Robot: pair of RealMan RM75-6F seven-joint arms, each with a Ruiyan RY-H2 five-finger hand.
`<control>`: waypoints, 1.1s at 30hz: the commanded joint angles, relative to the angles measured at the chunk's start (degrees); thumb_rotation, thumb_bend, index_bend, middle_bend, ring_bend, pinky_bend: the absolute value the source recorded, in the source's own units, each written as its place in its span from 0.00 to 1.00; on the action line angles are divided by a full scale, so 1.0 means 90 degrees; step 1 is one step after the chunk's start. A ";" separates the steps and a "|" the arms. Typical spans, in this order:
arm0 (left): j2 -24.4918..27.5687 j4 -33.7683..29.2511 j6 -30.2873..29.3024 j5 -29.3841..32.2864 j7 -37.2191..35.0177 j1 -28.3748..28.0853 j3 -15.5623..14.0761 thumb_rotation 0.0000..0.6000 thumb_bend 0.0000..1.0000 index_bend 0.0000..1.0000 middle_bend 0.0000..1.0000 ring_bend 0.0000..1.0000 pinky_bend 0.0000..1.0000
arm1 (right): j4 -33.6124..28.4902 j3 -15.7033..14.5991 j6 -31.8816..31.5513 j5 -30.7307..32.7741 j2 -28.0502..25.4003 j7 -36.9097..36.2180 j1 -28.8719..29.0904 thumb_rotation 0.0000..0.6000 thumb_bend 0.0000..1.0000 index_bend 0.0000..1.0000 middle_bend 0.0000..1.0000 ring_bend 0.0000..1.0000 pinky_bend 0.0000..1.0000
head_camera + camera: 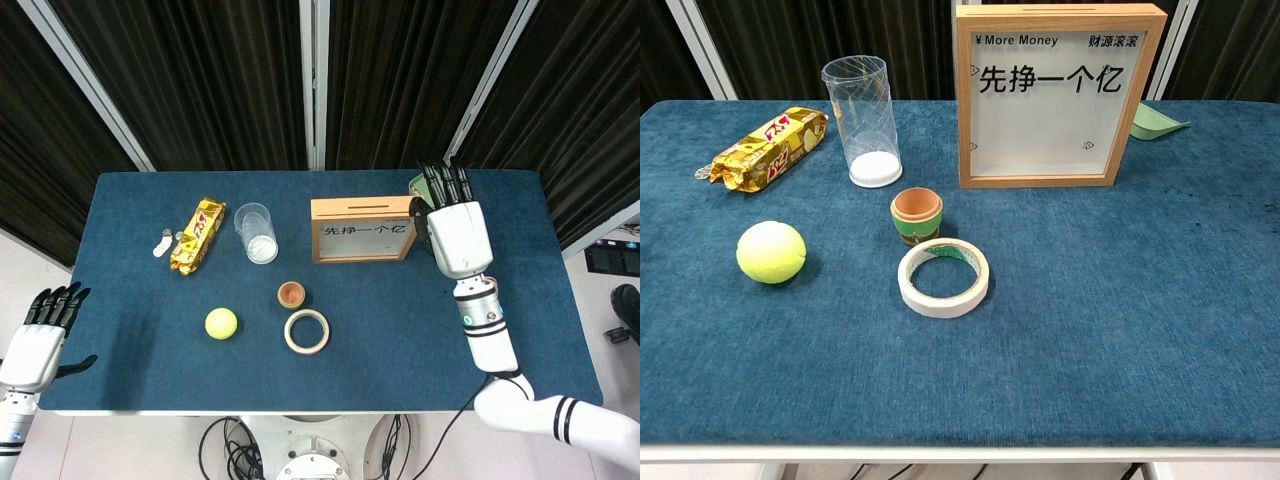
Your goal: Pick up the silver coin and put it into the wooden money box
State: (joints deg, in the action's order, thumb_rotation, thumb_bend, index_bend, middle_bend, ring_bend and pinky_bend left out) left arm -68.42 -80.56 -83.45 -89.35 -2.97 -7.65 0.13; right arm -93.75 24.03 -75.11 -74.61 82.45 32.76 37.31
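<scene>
Right hand point(458, 232) is raised near the blue table's point(520, 300) far right corner, just beside the upright wooden-framed money box point(364, 228), back of hand up, fingers extended. Cannot tell whether it holds the silver coin; coin not visible. Left hand point(40, 335) hangs off the near left corner, fingers spread, empty.

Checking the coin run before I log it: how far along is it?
Done: nothing confirmed; no coin shows anywhere, on the table or in a hand. In hand: the right hand is raised beside the wooden money box, near its top slot; any coin in its grip is hidden. The left hand idles off the table. Left: dropping the coin in.
</scene>
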 commanded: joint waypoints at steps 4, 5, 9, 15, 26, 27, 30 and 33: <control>0.0000 0.0038 0.0060 0.0017 -0.0058 -0.0019 -0.0010 1.00 0.09 0.02 0.00 0.00 0.00 | 0.0546 0.0316 -0.0050 0.0630 0.0918 0.0685 0.0674 1.00 0.44 0.69 0.08 0.00 0.00; 0.0006 0.0039 0.0076 0.0018 -0.0061 -0.0023 -0.0016 1.00 0.09 0.02 0.00 0.00 0.00 | 0.0626 0.0316 -0.0042 0.0673 0.1011 0.0738 0.0744 1.00 0.44 0.69 0.08 0.00 0.00; 0.0026 0.0059 0.0105 0.0001 -0.0084 -0.0031 -0.0040 1.00 0.09 0.02 0.00 0.00 0.00 | 0.1038 0.0380 -0.0065 0.0929 0.1423 0.0944 0.1023 1.00 0.44 0.70 0.08 0.00 0.00; 0.0024 0.0115 0.0114 -0.0030 -0.0160 -0.0035 -0.0066 1.00 0.09 0.02 0.00 0.00 0.00 | 0.1631 0.0553 -0.0028 0.1413 0.1877 0.1135 0.1363 1.00 0.44 0.71 0.09 0.00 0.00; 0.0066 0.0144 0.0131 -0.0054 -0.0249 -0.0060 -0.0075 1.00 0.09 0.02 0.00 0.00 0.00 | 0.2146 0.0593 0.0031 0.1847 0.2215 0.1263 0.1693 1.00 0.44 0.71 0.08 0.00 0.00; 0.0068 0.0148 0.0134 -0.0052 -0.0253 -0.0060 -0.0077 1.00 0.09 0.02 0.00 0.00 0.00 | 0.2175 0.0591 0.0022 0.1885 0.2243 0.1281 0.1714 1.00 0.44 0.71 0.08 0.00 0.00; 0.0069 0.0159 0.0138 -0.0049 -0.0269 -0.0056 -0.0085 1.00 0.09 0.02 0.00 0.00 0.00 | 0.2230 0.0566 -0.0001 0.1951 0.2294 0.1319 0.1752 1.00 0.44 0.71 0.08 0.00 0.00; 0.0072 0.0157 0.0148 -0.0048 -0.0273 -0.0057 -0.0091 1.00 0.09 0.02 0.00 0.00 0.00 | 0.2252 0.0526 0.0000 0.2000 0.2307 0.1357 0.1774 1.00 0.44 0.71 0.08 0.00 0.00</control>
State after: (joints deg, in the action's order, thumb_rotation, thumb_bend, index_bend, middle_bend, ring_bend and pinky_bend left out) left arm -67.78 -79.14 -82.12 -89.79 -5.42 -8.16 -0.69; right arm -73.53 28.83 -75.10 -56.69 103.17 44.90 53.22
